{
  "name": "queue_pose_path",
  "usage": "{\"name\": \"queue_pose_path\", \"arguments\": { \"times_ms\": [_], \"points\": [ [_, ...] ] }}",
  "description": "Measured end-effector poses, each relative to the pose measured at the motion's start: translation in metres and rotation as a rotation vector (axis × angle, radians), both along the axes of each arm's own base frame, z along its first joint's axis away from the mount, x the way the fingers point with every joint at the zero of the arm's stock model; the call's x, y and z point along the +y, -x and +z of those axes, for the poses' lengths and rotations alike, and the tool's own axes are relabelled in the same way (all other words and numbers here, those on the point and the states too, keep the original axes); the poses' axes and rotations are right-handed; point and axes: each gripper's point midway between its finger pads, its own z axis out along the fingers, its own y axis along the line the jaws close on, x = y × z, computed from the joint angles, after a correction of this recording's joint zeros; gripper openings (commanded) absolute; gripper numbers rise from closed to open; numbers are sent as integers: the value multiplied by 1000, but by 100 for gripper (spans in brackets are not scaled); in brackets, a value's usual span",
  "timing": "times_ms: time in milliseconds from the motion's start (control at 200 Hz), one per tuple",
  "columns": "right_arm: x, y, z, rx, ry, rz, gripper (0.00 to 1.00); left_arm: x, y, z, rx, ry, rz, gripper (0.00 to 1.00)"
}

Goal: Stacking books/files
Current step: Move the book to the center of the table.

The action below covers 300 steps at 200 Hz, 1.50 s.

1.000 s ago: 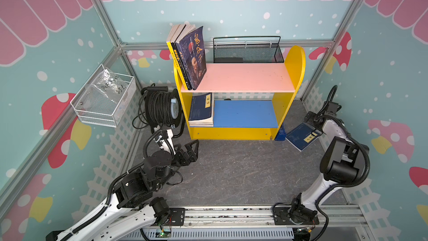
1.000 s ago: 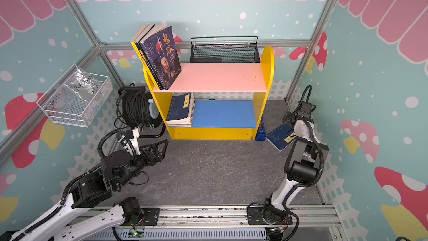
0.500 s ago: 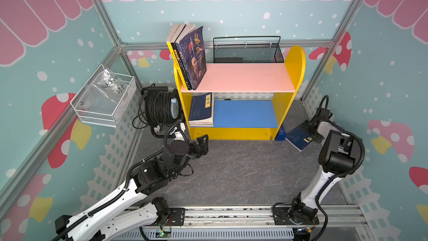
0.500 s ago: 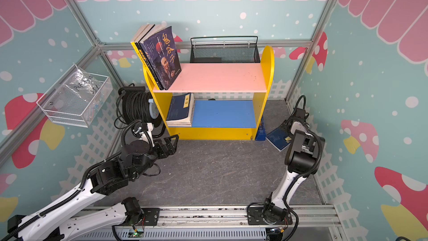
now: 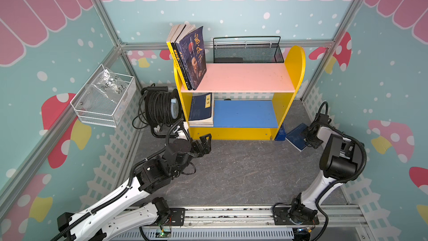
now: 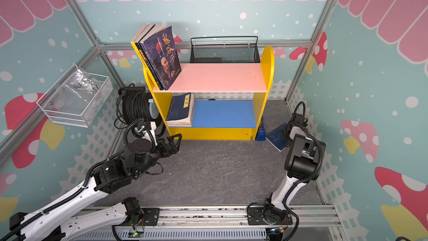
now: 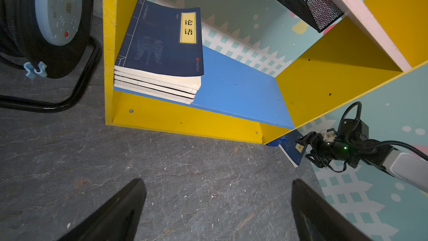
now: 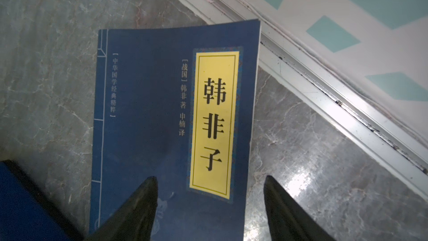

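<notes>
One book point(image 8: 148, 112) lies on the desk point(image 8: 46, 42), not yet on the stack point(image 7: 159, 49) in the shelf point(image 7: 238, 89), beneath the right gripper point(image 8: 210, 178), jaws parted, gripping nothing; left gripper point(image 7: 217, 180) likewise open and empty.

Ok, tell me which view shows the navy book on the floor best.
The right wrist view: the navy book fills it, yellow title label readable. Both top views show it small beside the yellow shelf, partly under the right gripper. The left wrist view shows only a corner.
</notes>
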Motion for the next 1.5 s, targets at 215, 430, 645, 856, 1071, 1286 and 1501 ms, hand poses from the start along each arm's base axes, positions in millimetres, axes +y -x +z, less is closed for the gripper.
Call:
{"name": "queue_pose_path", "arguments": {
  "times_ms": [215,430,645,856,1071,1286,1501],
  "points": [
    [4,4,-8,19,-38,-24,61,13,11,20,-43,74,5,99],
    [12,11,-19,39,-82,-38,54,19,14,24,-55,99,13,99],
    [11,10,-19,14,-87,-52,30,19,14,21,-48,90,13,99],
    [9,11,-17,-12,-76,-56,7,19,15,19,-45,88,13,99],
    [10,11,-17,-33,-70,-58,0,25,19,18,-46,115,20,99],
    [11,16,-13,-38,-54,-38,0,31,24,12,-41,136,27,99],
    [17,41,-5,27,-15,16,0,35,27,8,-38,144,29,99]
  ]
}}
